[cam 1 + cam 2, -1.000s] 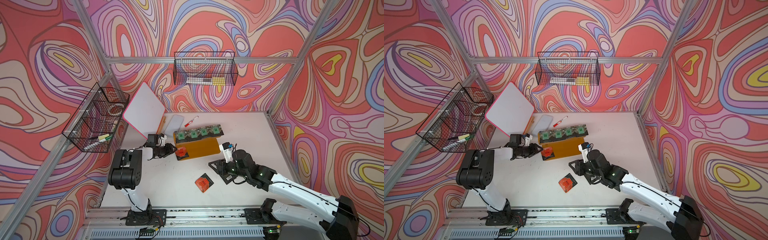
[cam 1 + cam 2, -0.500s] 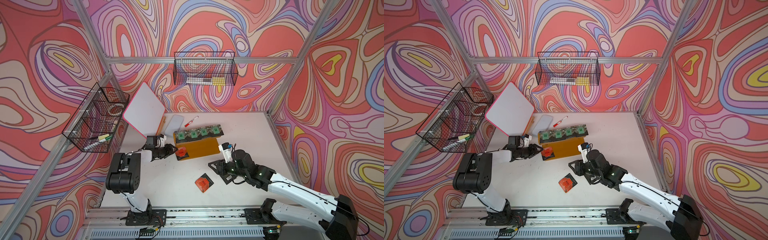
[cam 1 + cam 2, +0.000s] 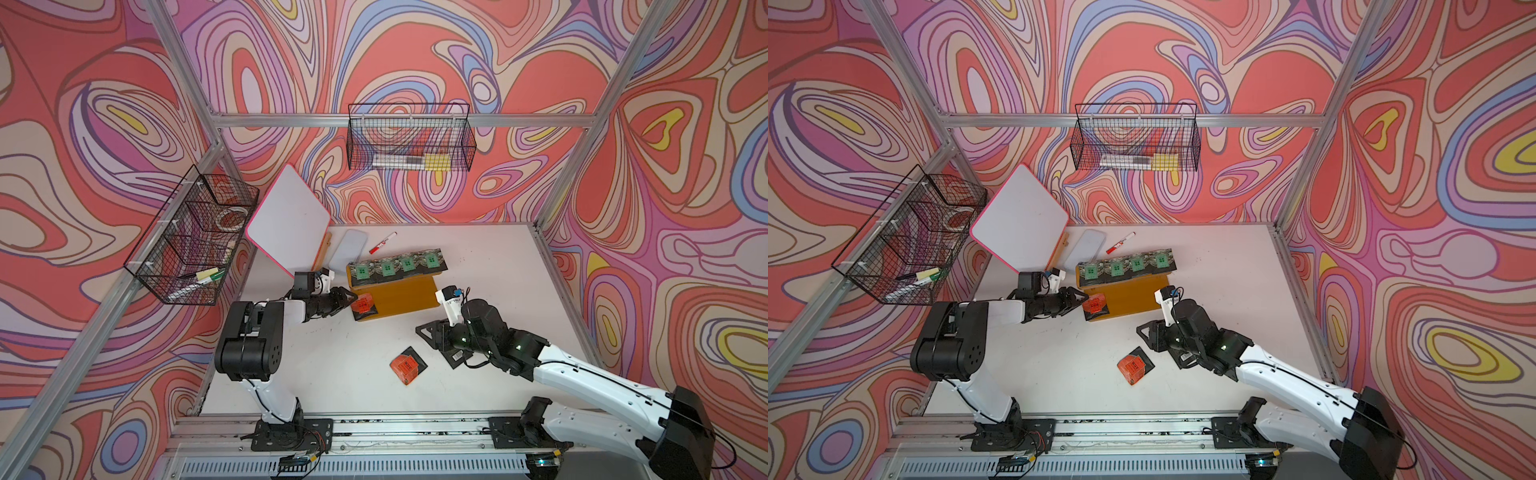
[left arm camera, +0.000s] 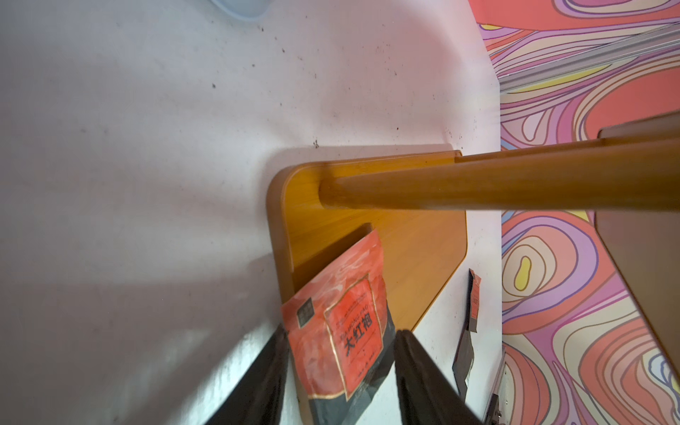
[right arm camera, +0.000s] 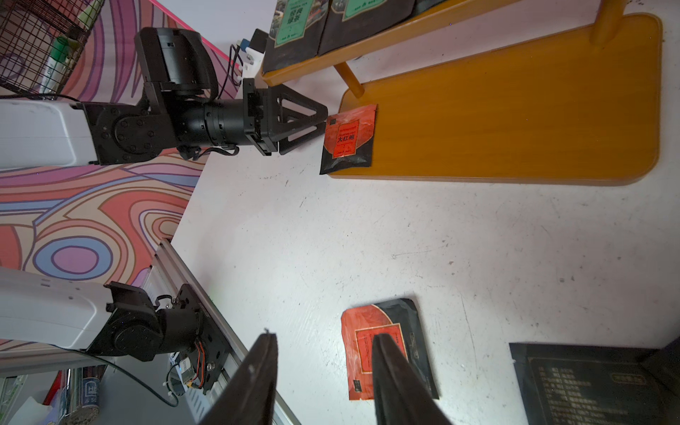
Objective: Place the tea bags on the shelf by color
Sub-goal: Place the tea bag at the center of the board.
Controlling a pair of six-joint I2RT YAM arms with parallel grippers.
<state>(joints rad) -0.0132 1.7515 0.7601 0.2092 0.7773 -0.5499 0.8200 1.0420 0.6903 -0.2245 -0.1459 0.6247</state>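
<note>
1. An orange-red tea bag (image 4: 342,331), a glossy crinkled foil square with a black back, lies on the lower board of the shelf (image 3: 405,297), between the spread fingers of the left gripper (image 4: 340,375), which do not visibly touch it.
2. The shelf is smooth mustard-yellow wood with rounded corners; four green-labelled tea bags (image 3: 397,266) line its upper board.
3. Another orange-red sachet (image 5: 382,349) lies flat on the scuffed white table (image 3: 332,365) beyond the parted right gripper (image 5: 323,371); a black-backed one (image 5: 588,382) lies beside it.
</note>
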